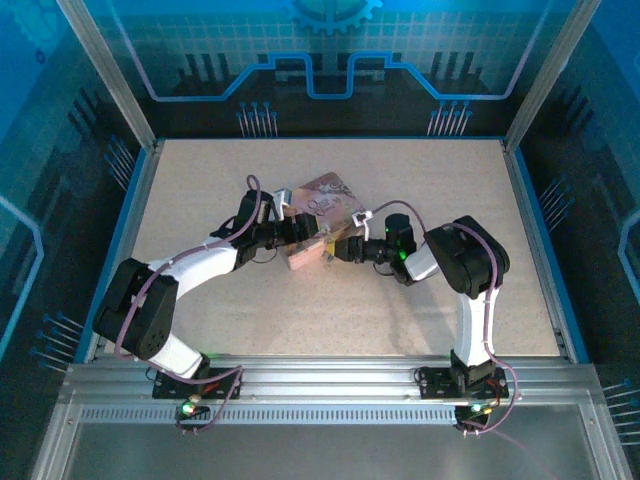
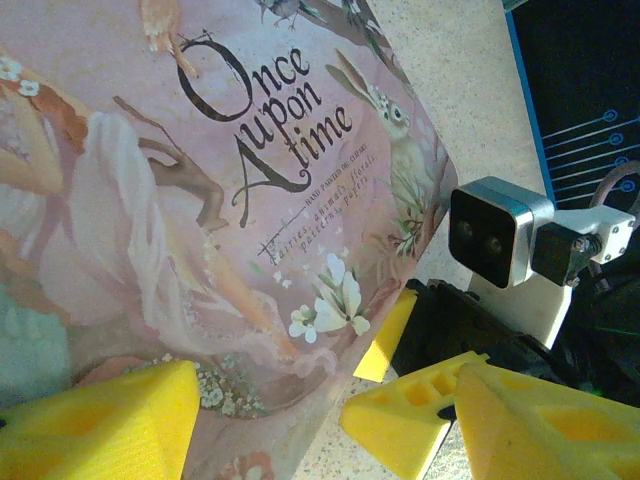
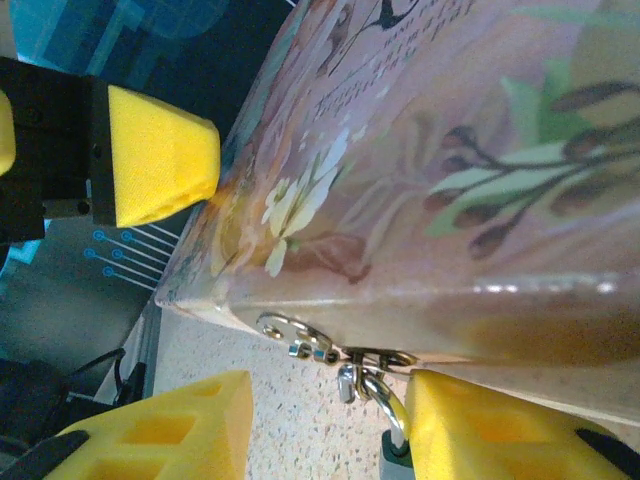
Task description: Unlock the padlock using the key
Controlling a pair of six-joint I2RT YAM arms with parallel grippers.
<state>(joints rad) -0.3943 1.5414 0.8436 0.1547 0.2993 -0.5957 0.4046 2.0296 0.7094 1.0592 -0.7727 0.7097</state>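
Note:
The padlock is small and dark bluish. Its thin metal shackle hangs through the hasp on the front edge of the pink picture-lidded box. In the right wrist view my right gripper is part open above the table below that edge. The padlock lies just inside its right finger. My left gripper is open over the box's near corner, with one finger above the lid. From above, the two grippers meet at the box's front. The key is out of view.
One yellow finger of the right gripper and its wrist camera sit close beside the left gripper's fingers. The speckled tabletop has blue raised borders. Dark blue printed panels enclose the cell on the left, right and back.

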